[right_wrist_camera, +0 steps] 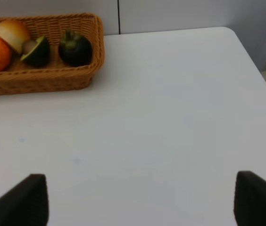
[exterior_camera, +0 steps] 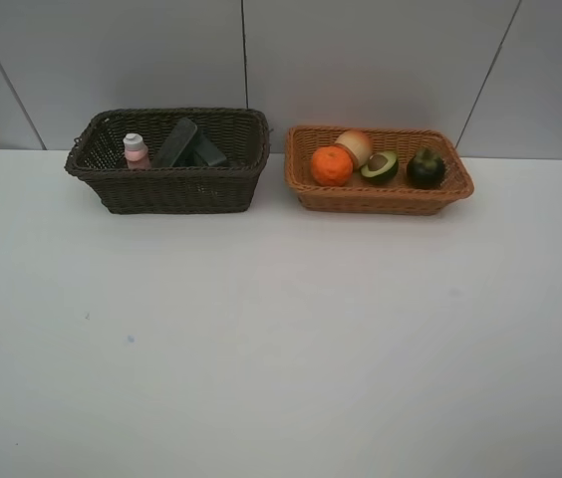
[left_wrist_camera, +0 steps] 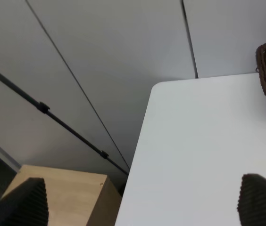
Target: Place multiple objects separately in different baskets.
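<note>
Smooth white table [exterior_camera: 281,339], far left dark woven basket [exterior_camera: 171,184] holding pink bottle [exterior_camera: 137,151], far right tan wicker basket [exterior_camera: 381,194] with round orange [exterior_camera: 332,165], halved avocado [exterior_camera: 380,167], left gripper [left_wrist_camera: 142,202] and right gripper [right_wrist_camera: 140,200] spread wide, empty.

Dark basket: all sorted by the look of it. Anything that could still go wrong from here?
1. In the dark basket the black bottle leans on the eraser, near the pink bottle; a knock could topple them.
2. The marker isn't visible in any view, so sorting may be incomplete.
3. The mangosteen sits close to the tan basket rim; a bump might roll it out.
</note>
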`<move>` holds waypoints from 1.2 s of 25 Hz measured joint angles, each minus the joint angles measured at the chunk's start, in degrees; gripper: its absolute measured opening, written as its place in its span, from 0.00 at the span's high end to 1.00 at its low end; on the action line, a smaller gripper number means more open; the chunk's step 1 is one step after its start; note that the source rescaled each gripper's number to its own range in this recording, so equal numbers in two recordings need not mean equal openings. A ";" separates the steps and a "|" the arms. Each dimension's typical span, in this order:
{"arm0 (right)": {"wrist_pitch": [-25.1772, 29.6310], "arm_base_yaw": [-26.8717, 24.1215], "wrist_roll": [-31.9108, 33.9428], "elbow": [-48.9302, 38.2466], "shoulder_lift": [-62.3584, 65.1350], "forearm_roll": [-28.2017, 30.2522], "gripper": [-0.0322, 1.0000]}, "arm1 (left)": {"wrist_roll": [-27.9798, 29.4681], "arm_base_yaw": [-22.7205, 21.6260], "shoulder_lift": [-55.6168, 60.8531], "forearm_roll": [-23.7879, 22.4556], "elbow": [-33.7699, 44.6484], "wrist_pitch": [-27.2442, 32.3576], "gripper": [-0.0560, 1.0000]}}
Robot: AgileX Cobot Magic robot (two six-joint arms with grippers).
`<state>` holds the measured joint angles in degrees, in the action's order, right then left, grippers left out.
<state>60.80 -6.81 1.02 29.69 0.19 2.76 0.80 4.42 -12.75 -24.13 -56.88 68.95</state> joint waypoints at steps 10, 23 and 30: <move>0.00 0.00 0.00 0.00 0.00 0.00 0.02 | 0.94 -6.97 8.63 15.34 19.02 -1.71 0.00; 0.00 0.00 0.00 0.00 0.00 0.00 0.02 | 3.03 -3.88 12.95 19.10 27.79 -7.59 0.00; 0.00 0.00 0.00 0.00 0.00 0.00 0.02 | 4.75 1.18 12.96 17.32 27.79 -7.64 0.00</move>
<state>60.80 -6.81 1.02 29.69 0.19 2.76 5.55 5.60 0.21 -6.82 -29.08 61.31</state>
